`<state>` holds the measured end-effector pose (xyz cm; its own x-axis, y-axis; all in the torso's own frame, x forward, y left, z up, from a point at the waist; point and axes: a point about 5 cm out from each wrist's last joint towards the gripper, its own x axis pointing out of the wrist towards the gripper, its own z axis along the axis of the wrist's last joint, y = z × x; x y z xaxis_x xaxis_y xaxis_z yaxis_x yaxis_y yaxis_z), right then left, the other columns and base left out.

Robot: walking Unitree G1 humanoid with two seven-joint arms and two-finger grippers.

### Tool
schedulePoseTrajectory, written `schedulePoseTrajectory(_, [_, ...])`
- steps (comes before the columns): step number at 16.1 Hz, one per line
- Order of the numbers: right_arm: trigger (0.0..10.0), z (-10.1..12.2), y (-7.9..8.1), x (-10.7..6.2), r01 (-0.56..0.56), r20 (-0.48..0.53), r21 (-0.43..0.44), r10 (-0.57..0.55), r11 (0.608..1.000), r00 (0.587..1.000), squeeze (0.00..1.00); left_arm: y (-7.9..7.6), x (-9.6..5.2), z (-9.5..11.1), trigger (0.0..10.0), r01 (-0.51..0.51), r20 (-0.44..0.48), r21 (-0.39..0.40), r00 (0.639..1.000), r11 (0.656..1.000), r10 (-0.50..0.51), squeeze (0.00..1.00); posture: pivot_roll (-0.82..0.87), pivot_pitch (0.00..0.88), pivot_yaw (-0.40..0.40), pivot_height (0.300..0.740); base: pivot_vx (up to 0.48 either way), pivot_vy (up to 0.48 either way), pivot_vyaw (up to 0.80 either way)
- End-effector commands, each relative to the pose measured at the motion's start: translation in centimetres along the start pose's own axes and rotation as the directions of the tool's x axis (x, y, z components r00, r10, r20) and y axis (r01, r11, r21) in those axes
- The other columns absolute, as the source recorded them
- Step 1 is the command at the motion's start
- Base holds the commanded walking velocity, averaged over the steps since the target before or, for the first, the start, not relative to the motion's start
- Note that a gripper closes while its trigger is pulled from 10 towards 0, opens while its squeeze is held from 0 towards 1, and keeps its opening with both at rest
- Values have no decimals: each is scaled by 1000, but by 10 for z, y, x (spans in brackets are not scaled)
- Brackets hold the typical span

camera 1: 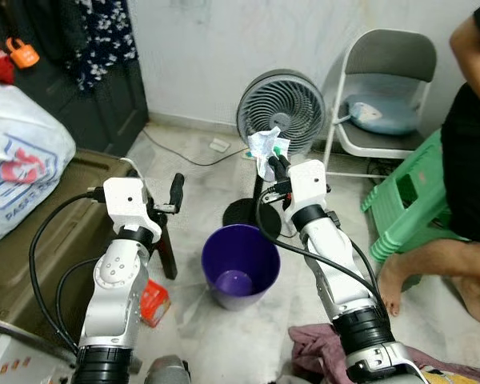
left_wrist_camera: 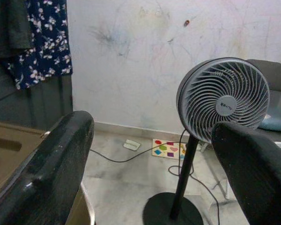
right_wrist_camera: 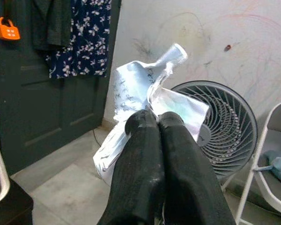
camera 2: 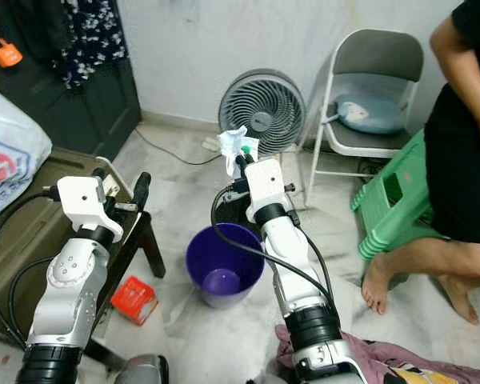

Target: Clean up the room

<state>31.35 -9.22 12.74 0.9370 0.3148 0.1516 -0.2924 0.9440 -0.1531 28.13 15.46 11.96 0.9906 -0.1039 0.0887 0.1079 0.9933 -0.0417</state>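
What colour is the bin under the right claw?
Purple bin, best seen in the right eye view.

Both arms are built alike: silver-grey tubular forearms with rounded joints, a ribbed black collar near the elbow and a boxy white wrist housing with small dark screws. Thick black cables loop from each housing down along the arm. The left pincer, at centre left, and the right pincer, at upper centre, each have two long, matt black fingers with faintly scuffed surfaces.
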Motion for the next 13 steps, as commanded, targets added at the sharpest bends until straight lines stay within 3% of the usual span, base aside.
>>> schedulePoseTrajectory(1, [10000,5,0,2,-1,14,-7,2,1000,1000,0,-2,2,3,10000,13,15,8,1000,1000,-13,0,38,42,-52,740,262,0,0])
schedulePoseTrajectory(13, [10000,5,0,4,1,16,1,-1,1000,1000,0,-1,3,3,10000,16,13,11,1000,1000,-16,0,40,40,-49,740,280,0,37])
